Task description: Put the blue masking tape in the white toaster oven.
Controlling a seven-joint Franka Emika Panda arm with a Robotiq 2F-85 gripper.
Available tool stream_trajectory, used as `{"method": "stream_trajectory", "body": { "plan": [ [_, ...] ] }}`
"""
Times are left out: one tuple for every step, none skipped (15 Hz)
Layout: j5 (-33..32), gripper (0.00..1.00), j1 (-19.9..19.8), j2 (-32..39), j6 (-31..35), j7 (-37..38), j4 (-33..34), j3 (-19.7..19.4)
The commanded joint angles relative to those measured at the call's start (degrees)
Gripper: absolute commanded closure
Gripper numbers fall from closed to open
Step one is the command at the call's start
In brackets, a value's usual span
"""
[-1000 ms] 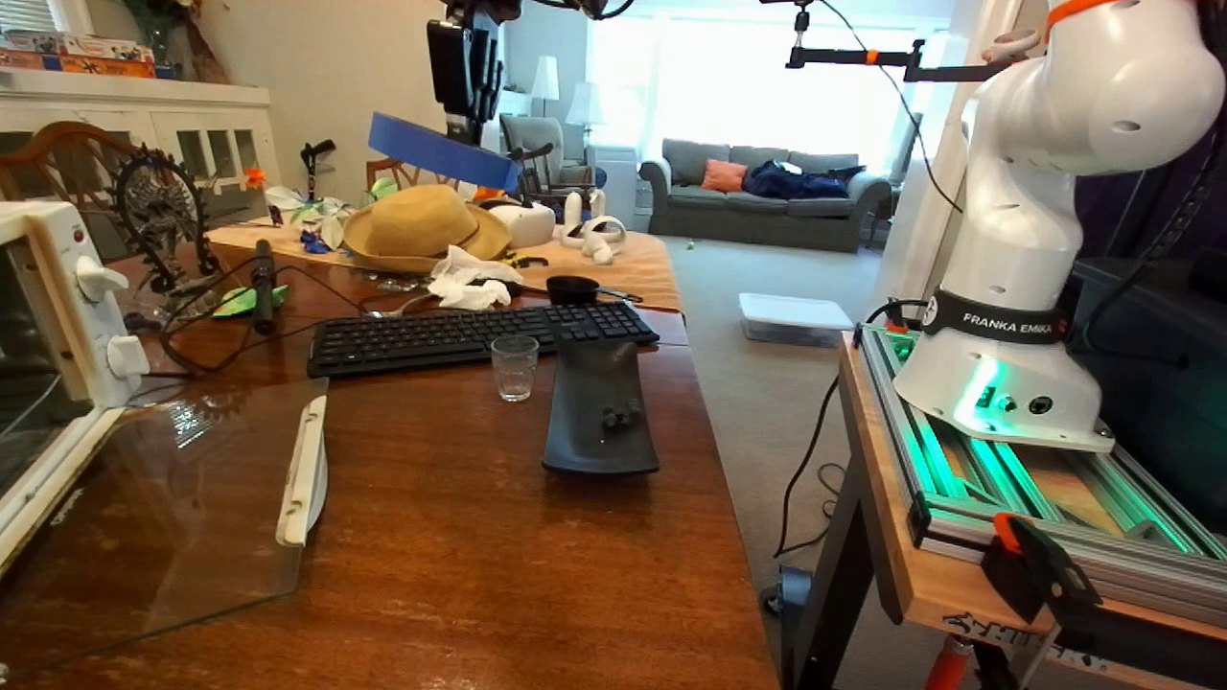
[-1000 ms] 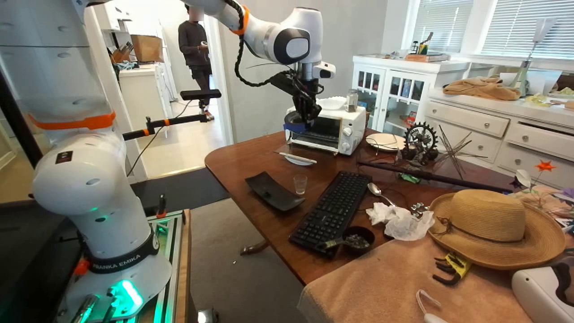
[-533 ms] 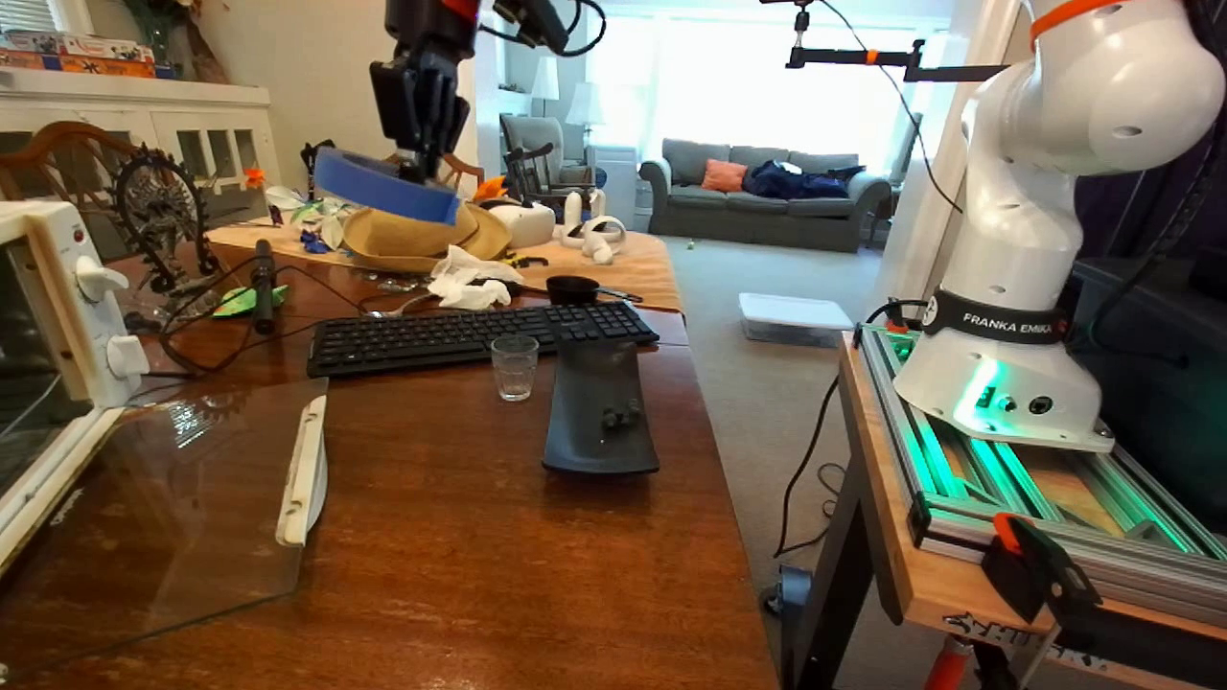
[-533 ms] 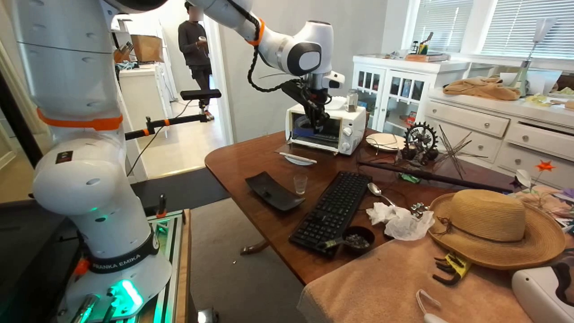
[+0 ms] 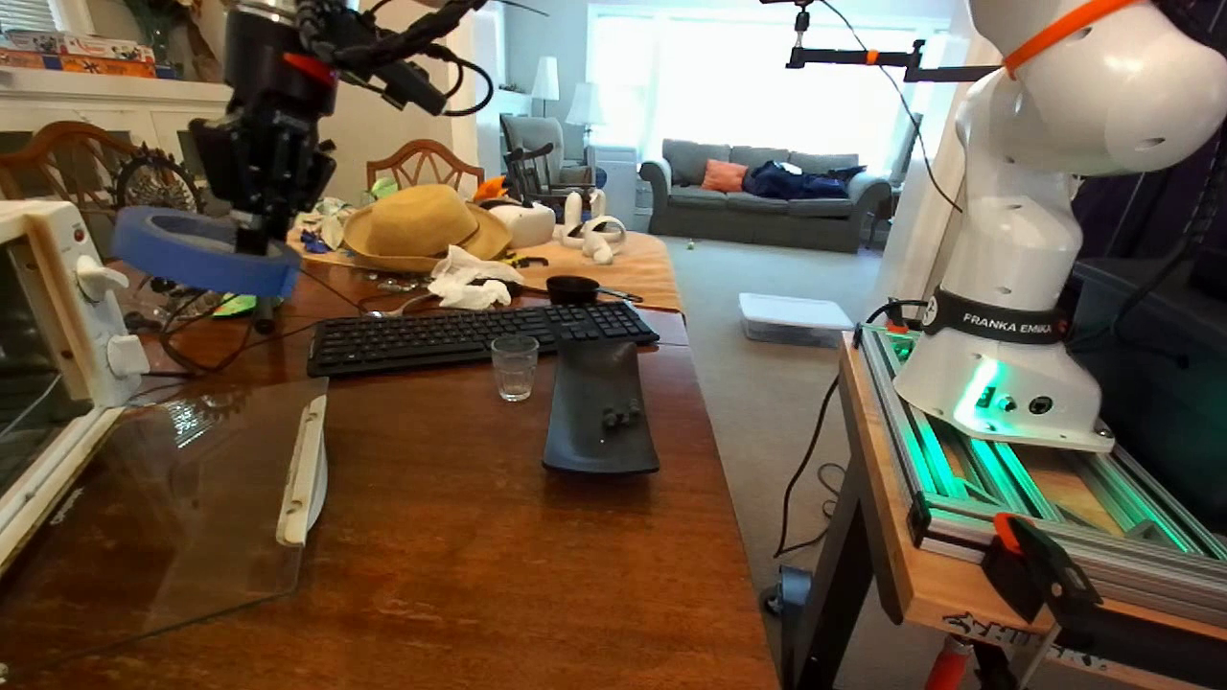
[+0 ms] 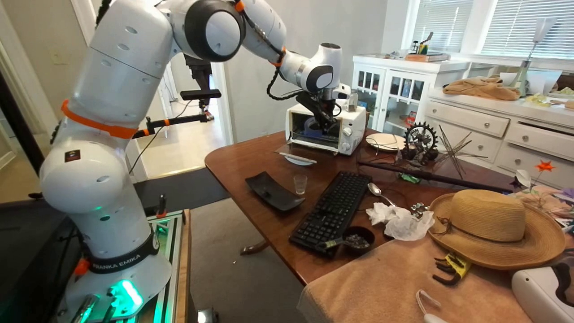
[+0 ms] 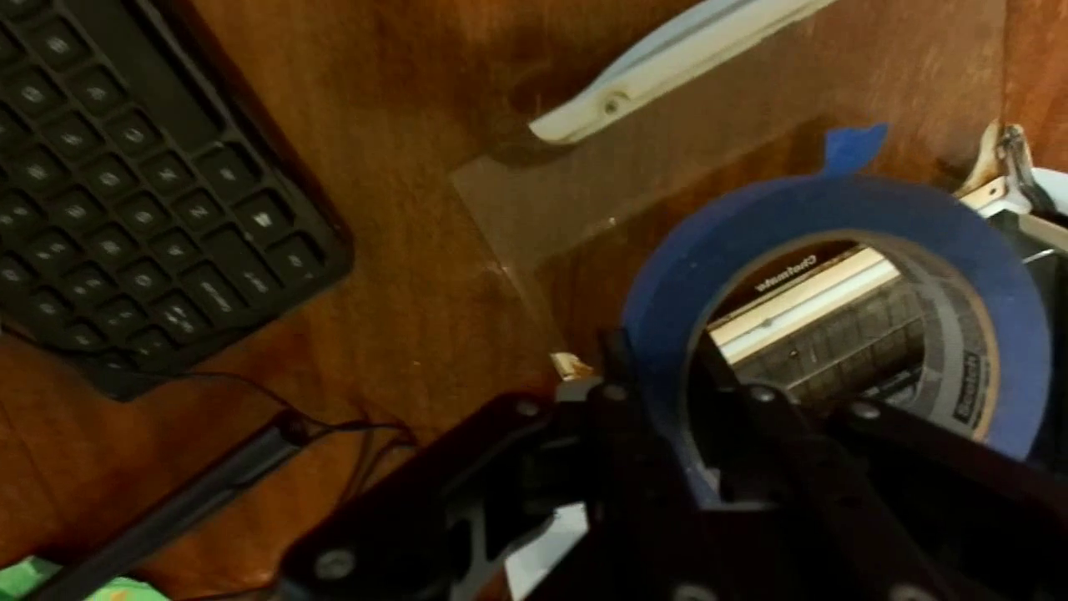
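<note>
My gripper is shut on the rim of the blue masking tape, one finger outside the ring and one inside it. The tape hangs nearly flat, slightly tilted, above the table in an exterior view, with the gripper over its near-right side. The white toaster oven stands at the left edge there. Its glass door is folded down, with a white handle. In an exterior view the tape shows before the oven's open front. Through the ring, the wrist view shows part of the oven.
A keyboard, a small clear glass and a dark curved tray lie on the table. A black rod and a gear-like sculpture stand near the oven. A shaker is on the oven's top.
My gripper has moved with the tape toward the oven and downward, left and down in an exterior view. The tape stays held; the oven door has not moved.
</note>
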Motion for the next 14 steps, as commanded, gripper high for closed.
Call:
{"method": "stream_trajectory", "body": {
  "plan": [
    [-0.3,0.95,2.6,9.2,-3.2,-3.1,12.3,1.3],
    [0.5,0.95,2.4,9.9,-3.6,-4.5,13.4,1.9],
    [0.1,0.81,2.6,6.1,-0.9,-2.1,7.7,0.8],
    [0.2,0.81,3.0,7.6,-1.2,-2.6,9.5,1.1],
    [0.2,0.81,3.1,8.5,-1.3,-3.0,10.6,1.3],
    [0.2,0.81,3.1,9.0,-1.5,-3.3,11.3,1.3],
    [0.2,0.95,3.1,9.2,-1.6,-3.5,11.7,1.3],
    [-0.4,0.95,3.7,9.7,-1.0,-2.5,12.1,0.7],
    [-0.4,0.95,4.0,10.5,-0.8,-2.3,12.7,0.6],
    [-0.4,0.95,4.3,11.0,0.1,-2.2,12.8,0.6],
    [-0.6,0.95,4.7,11.1,1.1,-1.8,12.4,0.4],
    [-0.9,0.95,5.3,11.2,2.9,-1.0,11.7,0.0],
    [-1.3,0.95,6.0,11.4,4.4,-0.1,11.3,-0.5],
    [-1.7,0.95,6.6,12.0,6.6,0.2,11.2,-0.8]
  ]
}}
